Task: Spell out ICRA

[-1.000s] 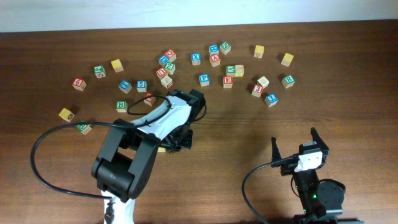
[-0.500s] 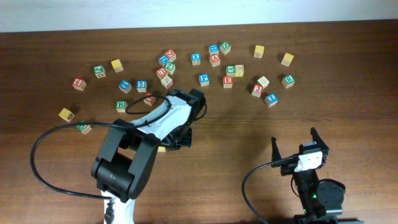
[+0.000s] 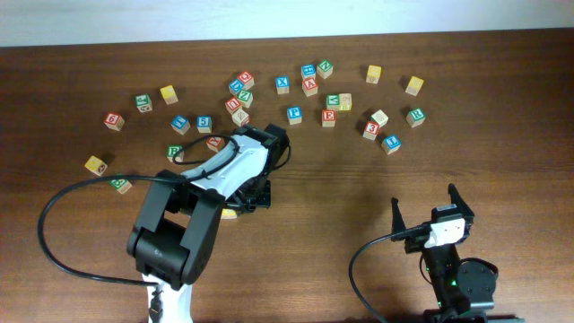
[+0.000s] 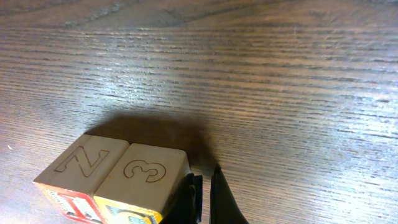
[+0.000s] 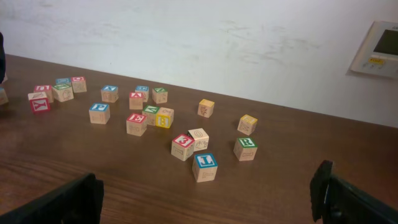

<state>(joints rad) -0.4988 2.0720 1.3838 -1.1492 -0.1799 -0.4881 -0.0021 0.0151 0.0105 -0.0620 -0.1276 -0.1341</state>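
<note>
Rests the left gripper (image 4: 205,191), pinched shut and empty, just beside the yellow-faced block (image 4: 146,177), set touching the red-printed block (image 4: 78,163), probably squaring up the word's start. Leaves green R (image 3: 414,116) and red A (image 3: 310,86) far back, unfetched; parks right gripper (image 3: 423,208) spread wide.

A dark wood-grain bench (image 3: 502,170) meets a scuffed white wall (image 5: 186,37) bearing a small control panel (image 5: 380,46).

Z cube (image 4: 79,160) and 3 cube (image 4: 144,172) cut off by the bottom edge, left end effector (image 4: 205,185) mostly out of view
</note>
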